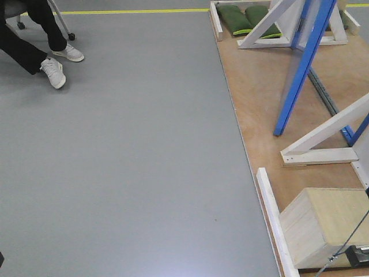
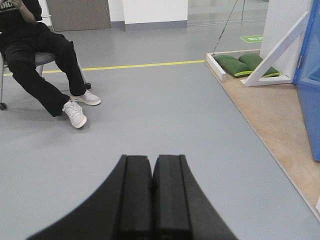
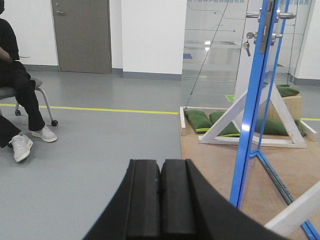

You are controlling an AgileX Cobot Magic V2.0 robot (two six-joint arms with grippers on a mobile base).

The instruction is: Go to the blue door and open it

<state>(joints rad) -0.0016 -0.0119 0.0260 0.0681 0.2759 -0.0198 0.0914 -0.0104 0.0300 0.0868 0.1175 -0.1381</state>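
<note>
Grey floor point(image 1: 144, 161) fills most of the front view. It is open ground between base and goal, with a yellow line point(image 2: 140, 65) crossing at the far end

Plywood platform point(image 1: 259, 104) sits along the right side with a raised white rim. It carries the whole door rig

The blue door point(image 1: 301, 75) stands upright on the platform, ahead and to the right, well apart from both arms. Right wrist view meets it nearly edge-on, metal latch plate point(image 3: 267, 25) facing the camera. Cannot tell if it is latched or ajar

White braces point(image 3: 220, 122) lean diagonally from the platform up to the door frame, there to prop the free-standing rig

Seated person point(image 2: 35, 65) is far left on a chair, clear of the route

Pale wooden box point(image 1: 323, 225) stands on the near right of the platform, with a cable running past it

Green sandbags point(image 1: 236, 18) lie at the far end beside the brace feet, likely ballast against tipping

Left gripper point(image 2: 151, 200): pads pressed together, nothing held, pointing at bare floor
Right gripper point(image 3: 160, 205): likewise closed and empty, aimed towards the door edge. Both probably tucked for driving

Silver lever handle point(image 3: 285, 16) sits high on the door, with a small lock with a hanging key point(image 3: 248, 36) just below

Judgement: approach stage. The base needs to close in rightwards before any reach
</note>
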